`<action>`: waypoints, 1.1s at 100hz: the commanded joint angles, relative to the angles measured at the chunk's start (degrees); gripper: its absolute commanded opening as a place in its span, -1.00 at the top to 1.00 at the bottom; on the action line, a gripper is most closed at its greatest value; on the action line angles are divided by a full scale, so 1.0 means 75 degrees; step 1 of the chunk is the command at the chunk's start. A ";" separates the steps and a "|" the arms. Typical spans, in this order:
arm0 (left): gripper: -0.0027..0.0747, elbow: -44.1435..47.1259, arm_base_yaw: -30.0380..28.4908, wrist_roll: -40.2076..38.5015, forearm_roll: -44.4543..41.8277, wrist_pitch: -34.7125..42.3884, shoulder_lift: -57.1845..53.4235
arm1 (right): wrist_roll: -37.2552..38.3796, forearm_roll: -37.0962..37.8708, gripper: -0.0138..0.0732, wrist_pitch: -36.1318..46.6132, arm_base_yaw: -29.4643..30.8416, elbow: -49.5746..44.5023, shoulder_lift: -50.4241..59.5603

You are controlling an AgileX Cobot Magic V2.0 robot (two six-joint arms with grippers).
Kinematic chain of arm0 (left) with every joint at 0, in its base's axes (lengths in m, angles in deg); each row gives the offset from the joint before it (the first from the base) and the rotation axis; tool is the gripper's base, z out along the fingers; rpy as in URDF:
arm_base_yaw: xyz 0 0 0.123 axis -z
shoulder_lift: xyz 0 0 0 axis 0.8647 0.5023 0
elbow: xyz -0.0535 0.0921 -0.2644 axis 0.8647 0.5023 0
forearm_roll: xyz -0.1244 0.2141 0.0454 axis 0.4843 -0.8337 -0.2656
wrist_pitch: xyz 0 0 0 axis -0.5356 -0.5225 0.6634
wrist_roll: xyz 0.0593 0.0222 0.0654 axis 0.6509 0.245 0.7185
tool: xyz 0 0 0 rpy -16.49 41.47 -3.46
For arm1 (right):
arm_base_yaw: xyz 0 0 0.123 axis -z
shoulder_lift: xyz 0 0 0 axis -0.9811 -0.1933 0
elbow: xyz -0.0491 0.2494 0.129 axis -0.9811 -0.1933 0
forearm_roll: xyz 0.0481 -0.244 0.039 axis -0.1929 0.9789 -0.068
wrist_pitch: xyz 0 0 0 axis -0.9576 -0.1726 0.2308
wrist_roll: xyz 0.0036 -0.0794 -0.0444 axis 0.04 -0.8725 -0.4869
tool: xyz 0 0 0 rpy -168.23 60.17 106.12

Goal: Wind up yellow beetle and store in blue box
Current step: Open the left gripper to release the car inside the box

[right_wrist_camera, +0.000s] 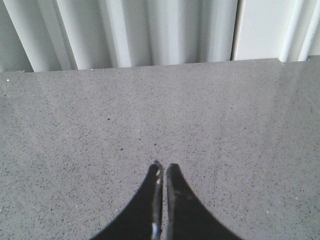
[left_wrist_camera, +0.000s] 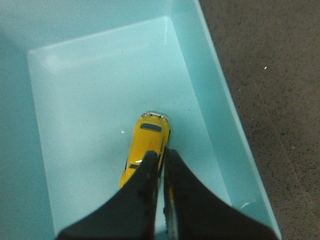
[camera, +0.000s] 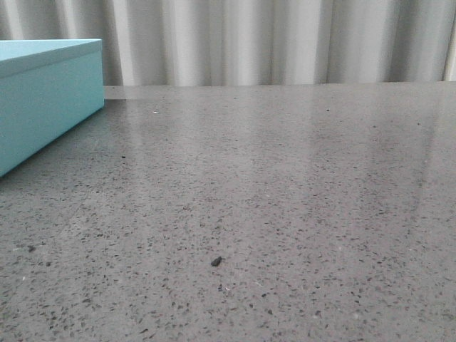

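The yellow beetle [left_wrist_camera: 148, 136] lies on the floor of the open blue box [left_wrist_camera: 95, 95], near one long wall. My left gripper [left_wrist_camera: 161, 152] hangs over the box well above the car. Its fingers are almost together with only a thin slit between them, and the car is not between them. In the front view the blue box [camera: 44, 100] stands at the far left, its inside hidden from this low angle. My right gripper [right_wrist_camera: 163, 166] is shut and empty over bare table. Neither gripper shows in the front view.
The grey speckled table [camera: 285, 199] stretches to a white corrugated wall [camera: 271, 39] at the back. A small dark crumb [camera: 216, 261] lies on the table near the front. Table surface [left_wrist_camera: 270, 90] runs along the box's outer side.
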 commanded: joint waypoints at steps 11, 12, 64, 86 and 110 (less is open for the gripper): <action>0.99 -0.0266 0.0000 -0.0084 0.0202 0.1238 -0.1351 | -0.0108 0.0130 0.82 0.0762 0.0031 0.0031 -0.0040; 0.99 -0.0266 0.0000 -0.0084 0.0202 0.1320 -0.1422 | -0.0108 0.0130 0.82 0.0762 0.0031 0.0018 -0.0040; 0.99 0.2646 0.0000 0.0106 0.0234 0.4027 -0.3640 | -0.0108 0.0130 0.82 0.1329 0.0031 -0.0717 -0.0013; 0.99 0.4788 0.0000 0.0106 0.0328 0.5491 -0.5014 | -0.0108 0.0143 0.82 0.1823 0.0031 -0.0934 -0.0013; 0.99 0.6640 0.0000 0.0106 0.0490 0.6631 -0.6641 | -0.0108 0.0578 0.82 0.3999 0.0031 -0.1966 -0.0013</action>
